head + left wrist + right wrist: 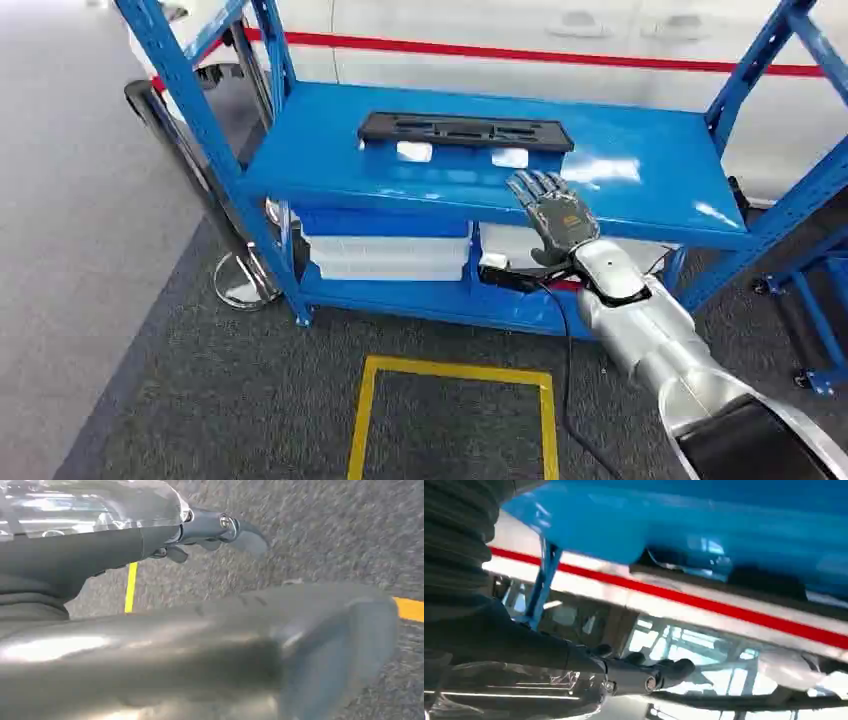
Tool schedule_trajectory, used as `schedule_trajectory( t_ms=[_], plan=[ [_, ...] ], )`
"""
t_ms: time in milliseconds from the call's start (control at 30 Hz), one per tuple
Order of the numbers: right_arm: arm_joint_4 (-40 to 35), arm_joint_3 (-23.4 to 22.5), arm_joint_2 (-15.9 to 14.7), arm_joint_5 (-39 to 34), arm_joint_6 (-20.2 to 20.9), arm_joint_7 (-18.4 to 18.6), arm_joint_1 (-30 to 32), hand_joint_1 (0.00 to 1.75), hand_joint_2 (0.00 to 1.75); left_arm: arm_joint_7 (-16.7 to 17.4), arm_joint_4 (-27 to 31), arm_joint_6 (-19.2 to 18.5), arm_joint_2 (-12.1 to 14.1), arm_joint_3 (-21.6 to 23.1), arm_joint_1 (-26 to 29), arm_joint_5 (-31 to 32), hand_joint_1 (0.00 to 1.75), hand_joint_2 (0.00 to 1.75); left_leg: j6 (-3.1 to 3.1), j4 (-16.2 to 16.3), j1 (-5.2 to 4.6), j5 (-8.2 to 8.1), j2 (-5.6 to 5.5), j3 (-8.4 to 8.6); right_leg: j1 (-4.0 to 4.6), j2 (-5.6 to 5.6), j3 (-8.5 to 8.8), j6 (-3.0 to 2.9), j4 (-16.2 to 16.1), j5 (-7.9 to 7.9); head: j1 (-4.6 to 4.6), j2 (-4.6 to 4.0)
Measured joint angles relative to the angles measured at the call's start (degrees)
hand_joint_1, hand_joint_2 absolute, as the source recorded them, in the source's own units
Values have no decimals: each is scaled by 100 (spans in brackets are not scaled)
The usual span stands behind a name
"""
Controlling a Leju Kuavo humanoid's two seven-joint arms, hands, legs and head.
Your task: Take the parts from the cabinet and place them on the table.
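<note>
A long flat black part lies on the top of the blue cabinet, toward its back. My right hand is raised at the shelf's front edge, fingers stretched out and apart, holding nothing, a short way in front of and to the right of the part. The right wrist view catches the part on the blue surface beyond my dark fingers. My left hand hangs low over grey carpet with a yellow line; nothing is in it and its fingers are spread.
White bins are stacked on the lower shelf. A black cable runs from there down to the floor. A yellow square marks the carpet in front. A chrome stand base is at the left; another blue rack stands right.
</note>
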State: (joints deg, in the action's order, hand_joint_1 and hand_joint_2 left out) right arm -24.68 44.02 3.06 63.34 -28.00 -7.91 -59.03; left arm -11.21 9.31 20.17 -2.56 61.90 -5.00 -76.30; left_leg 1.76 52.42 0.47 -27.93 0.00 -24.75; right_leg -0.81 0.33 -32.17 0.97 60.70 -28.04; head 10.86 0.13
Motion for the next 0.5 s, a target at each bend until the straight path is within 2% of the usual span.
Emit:
schedule_trajectory(
  t_ms=[67, 100, 133, 167, 233, 267, 300, 333, 367, 400, 433, 467, 500],
  plan=[
    [4, 22, -2, 0, 0, 9, 48, 0, 175, 18, 0, 0, 0, 0, -8, -2, 0, 0, 6, -7, 6, -55, 4, 61, -25, -2, -659, 47, 962, -216, 0, -2],
    [15, 24, -17, 0, 0, 20, 107, 0, 175, 31, 0, 0, -2, 0, 8, 0, 0, 0, -9, -5, 14, -104, -9, 110, -51, -3, -957, 72, 1298, -207, 0, 0],
    [22, 31, -20, 0, 0, 33, 157, 0, 175, 39, 0, 2, -9, 0, 33, -2, 0, 0, -33, -3, 26, -163, -32, 182, -75, -4, -1127, 100, 1333, -25, 0, 0],
    [26, 37, -20, 0, 0, 48, 185, 0, 175, 44, 0, 2, -9, 0, 59, 2, 0, 0, -60, -1, 44, -236, -47, 275, -97, -6, -1141, 124, 1116, 282, 0, 0],
    [26, 50, -35, 0, -4, 66, 189, 0, 175, 79, 0, 4, -11, 0, 75, 15, 0, 0, -140, 22, 88, -447, -49, 514, -142, -38, -897, 170, 121, 1103, 0, 0],
    [43, 61, -87, -6, -17, 77, 237, 0, 175, 96, -6, 4, -4, 0, 87, 26, 0, 0, -200, 7, 89, -555, -51, 540, -122, -57, -879, 186, 48, 1053, -2, -2],
    [46, 90, -103, -7, -46, 87, 220, 0, 175, 107, -15, 2, 0, 2, 42, 46, 0, 0, -265, 76, 61, -621, -38, 546, -90, -35, -828, 143, -24, 978, -7, -2],
    [42, 107, -103, -2, -70, 85, 231, 0, 175, 127, -15, 2, 0, 4, 33, 72, 0, 0, -302, 50, 70, -642, -40, 529, -73, -25, -744, 13, -140, 709, 0, 0],
    [42, 112, -105, -7, -83, 107, 263, 0, 175, 136, -15, -2, -2, 7, 18, 118, 0, 0, -324, 6, 72, -652, -40, 541, -52, -19, -763, -34, -97, 661, 9, 0],
    [39, 112, -138, -7, -94, 112, 268, 0, 175, 138, -15, -13, -2, 9, 13, 120, 0, 0, -360, -70, 81, -688, -35, 622, -48, -7, -759, -81, -90, 598, 9, 2],
    [9, 112, -153, -7, -101, 122, 262, 0, 175, 140, -15, -22, 0, 13, -7, 123, 0, 0, -376, -115, 85, -754, -35, 736, -83, 4, -682, -121, -102, 531, 9, 4],
    [-20, 112, -168, -7, -114, 129, 253, 0, 175, 142, -15, -24, 0, 13, -6, 120, 0, 0, -381, 47, 85, -780, -17, 687, -83, 18, -596, -152, -129, 466, 9, 0],
    [-24, 116, -168, -4, -118, 133, 245, 0, 175, 140, -15, -34, 0, 15, -16, 120, 0, 0, -362, 498, 81, -923, -17, 436, -79, 17, -499, -179, -170, 408, 13, 4]
  ],
)
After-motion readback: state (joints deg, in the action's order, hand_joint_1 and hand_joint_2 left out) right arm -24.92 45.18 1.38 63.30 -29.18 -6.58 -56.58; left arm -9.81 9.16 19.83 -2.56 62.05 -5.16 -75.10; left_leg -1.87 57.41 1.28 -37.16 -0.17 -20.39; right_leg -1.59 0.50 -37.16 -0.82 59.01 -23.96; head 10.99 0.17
